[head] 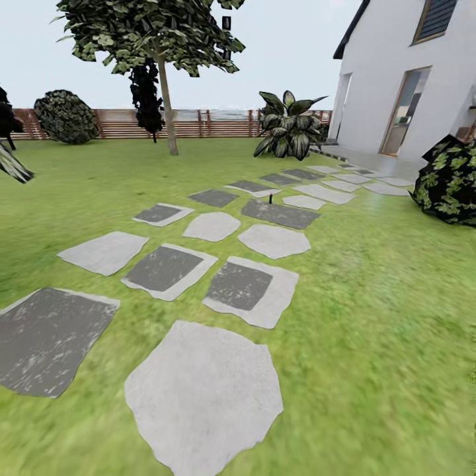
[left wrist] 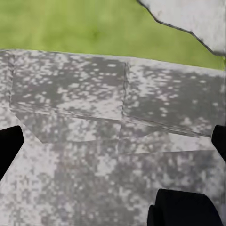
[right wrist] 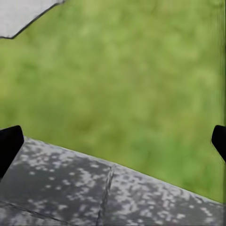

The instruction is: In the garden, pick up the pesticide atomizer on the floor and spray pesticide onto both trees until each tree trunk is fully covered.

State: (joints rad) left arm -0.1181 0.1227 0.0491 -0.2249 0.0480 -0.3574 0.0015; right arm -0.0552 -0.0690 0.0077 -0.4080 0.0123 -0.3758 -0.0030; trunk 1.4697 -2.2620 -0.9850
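Both grippers (left wrist: pixel 113 141) (right wrist: pixel 113 141) hang wide and empty over paving stones (head: pixel 201 390); atomizer small on a slab farther up the path; grass (right wrist: pixel 132 80) ahead.

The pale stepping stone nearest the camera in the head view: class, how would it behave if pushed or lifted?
The pale stepping stone is a broad flat slab lying flush in the grass, so it probably would not slide, roll or tip. It looks like solid stone: likely stiff and heavy for lifting.

Head view: forward-down over stepping stones (head: pixel 205 390), grass (head: pixel 383 317). Wrist views: close, downward, sharing both.
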